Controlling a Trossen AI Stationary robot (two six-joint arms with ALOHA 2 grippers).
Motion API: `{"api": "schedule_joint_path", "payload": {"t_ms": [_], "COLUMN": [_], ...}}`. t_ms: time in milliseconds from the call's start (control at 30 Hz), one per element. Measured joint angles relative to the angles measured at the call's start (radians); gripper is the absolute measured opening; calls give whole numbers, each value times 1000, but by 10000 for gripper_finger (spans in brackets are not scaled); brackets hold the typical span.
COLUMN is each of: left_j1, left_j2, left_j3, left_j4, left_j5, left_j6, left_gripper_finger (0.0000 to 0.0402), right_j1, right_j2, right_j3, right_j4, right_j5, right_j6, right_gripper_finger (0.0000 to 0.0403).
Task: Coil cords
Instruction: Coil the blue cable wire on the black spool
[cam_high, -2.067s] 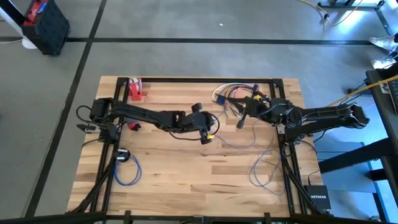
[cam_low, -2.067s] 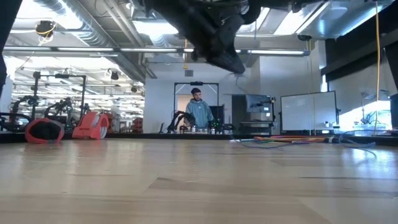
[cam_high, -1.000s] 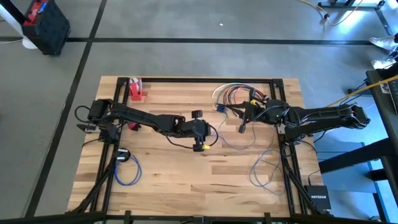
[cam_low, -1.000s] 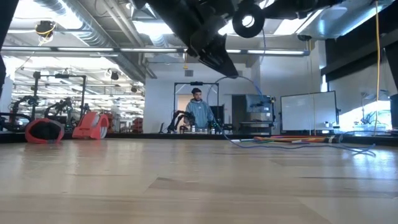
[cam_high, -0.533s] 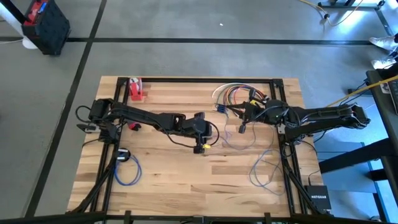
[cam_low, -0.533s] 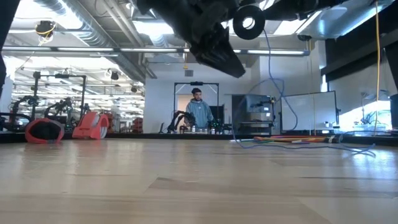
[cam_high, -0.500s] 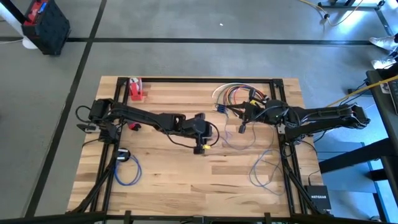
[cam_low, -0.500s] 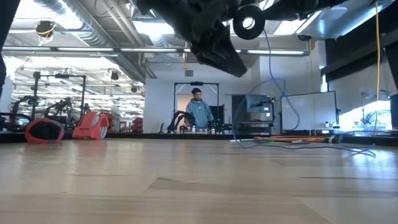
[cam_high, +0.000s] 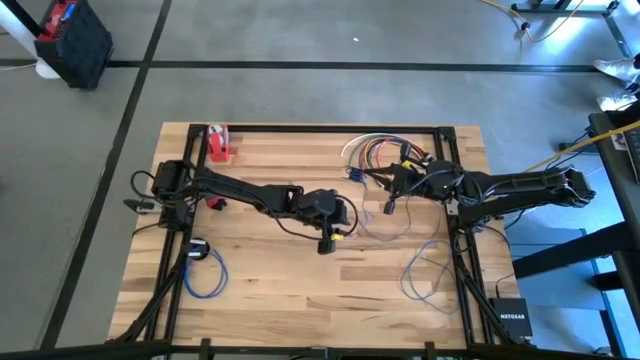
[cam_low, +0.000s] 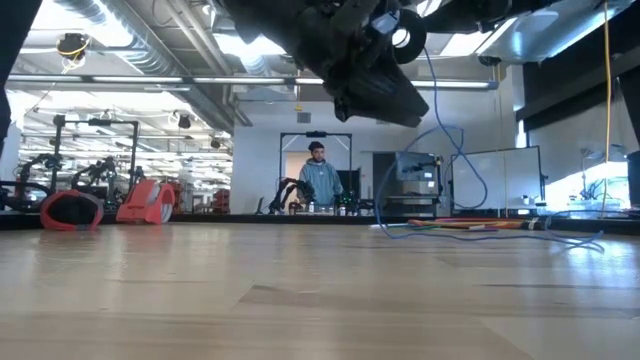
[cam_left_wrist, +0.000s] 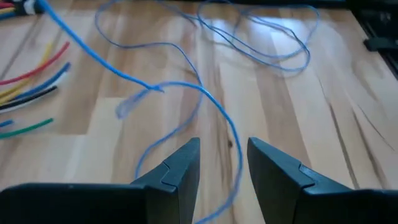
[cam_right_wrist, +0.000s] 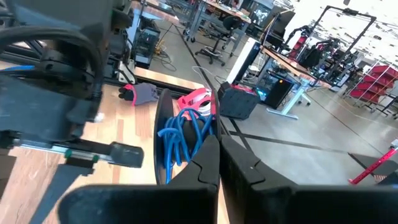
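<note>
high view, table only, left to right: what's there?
small blue coil → red object → left gripper → bundle of coloured cords → right gripper → loose blue cord

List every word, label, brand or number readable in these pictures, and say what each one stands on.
"NETGEAR": white letters on the black box at the table's near right corner, high view.
Red object at the table's far left edge: no readable print.
Dark case on the floor, red and blue patches on top: any marking is too small to read.
Room behind the table, low view: no sign can be read.
</note>
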Motion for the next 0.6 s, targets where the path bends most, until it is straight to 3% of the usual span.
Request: {"api": "schedule_joint_path", "payload": {"t_ms": [333,600], "left_j1": [4,17], "left_j2": [52,138], "left_j3": [12,122], "left_j4": [85,3], "left_j5": [77,77], "left_j6": [-10,-1], "left_gripper_finger": [127,127], "right_j1": [0,0], "right_j2": [0,0], "right_j3": [0,0], "right_j4": [1,-6], "right_j5": [0,0], "right_j6": [0,0], "right_gripper_finger": [7,7]}}
